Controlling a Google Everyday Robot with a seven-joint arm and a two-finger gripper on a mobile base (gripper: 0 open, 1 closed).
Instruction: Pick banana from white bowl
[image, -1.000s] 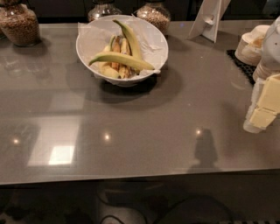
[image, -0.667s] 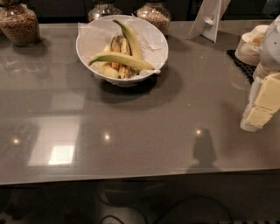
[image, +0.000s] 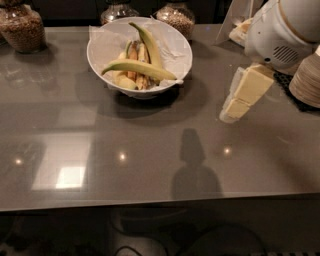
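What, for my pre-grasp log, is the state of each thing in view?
white bowl: upright on the table, paper-lined, holding fruit.
banana: lying across the top inside it, ungrasped.
green banana: propped steeper, behind it.
gripper: right of the bowl, above the table, touching neither.
glass jars: upright at the back, filled.

Banana (image: 140, 69) lies across bowl (image: 89, 52), atop other pieces. Bowl on table (image: 150, 170), rear centre-left. Two jars (image: 179, 17) behind it. Gripper (image: 231, 114) right of bowl, well apart, over table.
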